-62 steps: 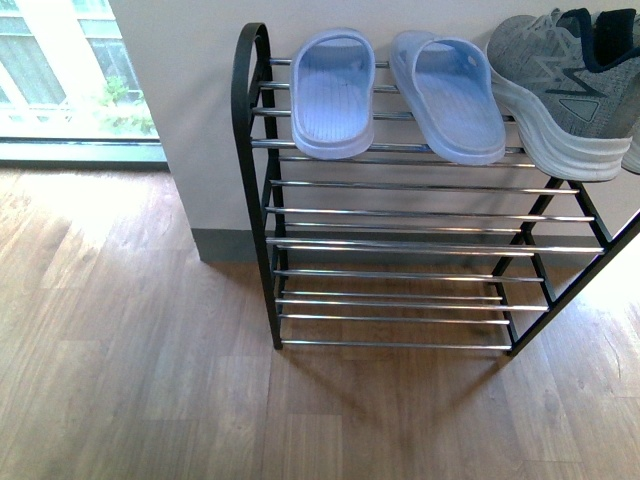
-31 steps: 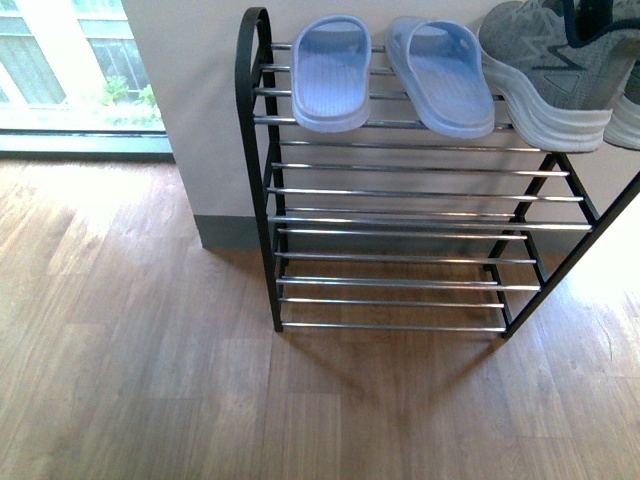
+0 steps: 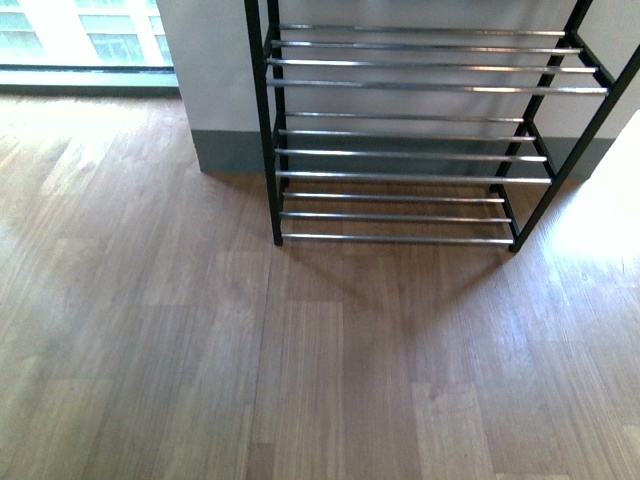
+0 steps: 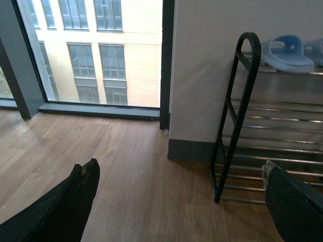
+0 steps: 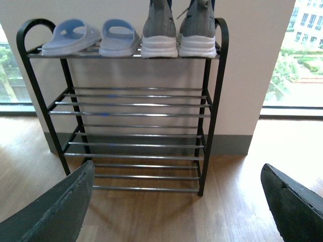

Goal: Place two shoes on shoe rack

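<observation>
Both shoes (image 5: pixel 177 31) stand side by side at the top centre of the right wrist view, on the top tier of the rack (image 5: pixel 121 113), heels outward, white soles resting across the chrome bars. They fill that tier's end by the rounded loop at the upper right of the frame; the two blue slippers (image 5: pixel 91 38) take the other half, one just beside the nearer shoe. Set square across several bars, the shoes look steady, and the task appears done.

The right gripper (image 5: pixel 176 201) is spread wide, its dark fingers (image 5: pixel 55 206) in the lower corners of the frame with nothing between them. The left gripper (image 4: pixel 176 201) is likewise spread and empty, facing the rack's side loop and a window (image 4: pixel 96 50) in the upper left of its frame.

In the front view only the three lower tiers show, across the top of the frame, all bare. Wood floor (image 3: pixel 300 350) fills the rest, giving open room to draw away; the rack's black uprights and the grey-skirted wall corner are the only edges near.
</observation>
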Robot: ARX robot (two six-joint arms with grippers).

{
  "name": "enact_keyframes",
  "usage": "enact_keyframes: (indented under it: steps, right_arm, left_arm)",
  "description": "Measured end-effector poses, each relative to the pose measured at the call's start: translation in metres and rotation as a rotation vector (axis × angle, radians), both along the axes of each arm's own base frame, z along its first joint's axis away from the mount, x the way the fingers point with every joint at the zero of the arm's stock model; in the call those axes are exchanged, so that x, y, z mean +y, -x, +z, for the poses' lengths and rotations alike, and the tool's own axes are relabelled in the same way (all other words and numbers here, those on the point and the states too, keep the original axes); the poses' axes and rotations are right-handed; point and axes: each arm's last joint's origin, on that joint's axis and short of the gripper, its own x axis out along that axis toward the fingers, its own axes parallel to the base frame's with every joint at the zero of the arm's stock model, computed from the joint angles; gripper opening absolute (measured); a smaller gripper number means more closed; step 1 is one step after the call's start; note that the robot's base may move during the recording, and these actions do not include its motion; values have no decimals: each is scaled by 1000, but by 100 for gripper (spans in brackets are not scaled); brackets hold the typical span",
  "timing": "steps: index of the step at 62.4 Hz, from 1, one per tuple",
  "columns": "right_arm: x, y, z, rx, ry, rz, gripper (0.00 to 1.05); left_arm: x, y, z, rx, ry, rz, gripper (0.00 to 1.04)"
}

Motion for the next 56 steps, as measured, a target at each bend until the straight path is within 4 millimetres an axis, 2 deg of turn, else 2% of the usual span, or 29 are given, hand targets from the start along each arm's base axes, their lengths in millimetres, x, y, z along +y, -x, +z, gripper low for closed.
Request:
enact_keyframes:
  steps: [56]
  right_arm:
    - [0,0,0,0,0,0,96]
  left_arm:
    - [0,0,0,0,0,0,95]
